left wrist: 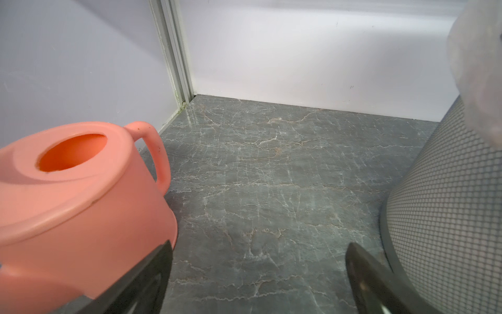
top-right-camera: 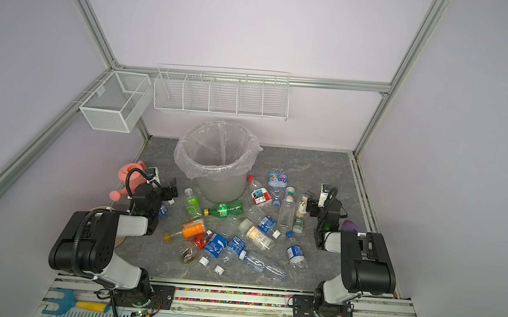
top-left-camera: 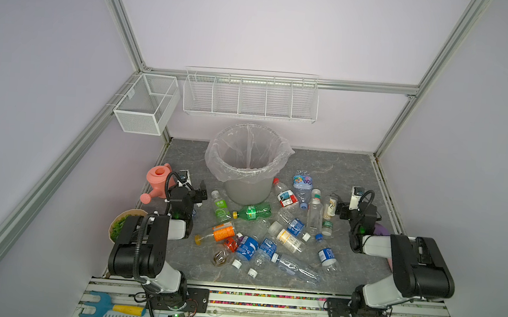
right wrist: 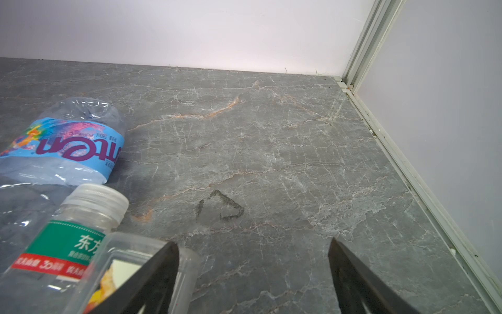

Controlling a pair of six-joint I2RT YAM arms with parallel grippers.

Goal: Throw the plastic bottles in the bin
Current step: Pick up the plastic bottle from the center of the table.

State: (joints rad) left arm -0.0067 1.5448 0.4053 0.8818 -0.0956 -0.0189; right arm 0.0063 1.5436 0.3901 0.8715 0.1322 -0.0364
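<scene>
Plastic bottles [top-left-camera: 252, 213] all lie outside your bin [top-left-camera: 245, 193] — it looks empty; left gripper [left wrist: 259, 244] and right gripper [right wrist: 252, 242] gape, holding nothing.

The desk [top-left-camera: 348, 174] is dark grey, marbled with white and faint orange veins. The bin [top-left-camera: 245, 193] is pale grey, its wall finely checked in the left wrist view. The watering can [top-left-camera: 159, 184] is salmon pink. The green bottle [top-left-camera: 252, 212] has a yellow cap; a clear bottle [right wrist: 68, 144] wears a sky-blue label with purple lettering.
</scene>
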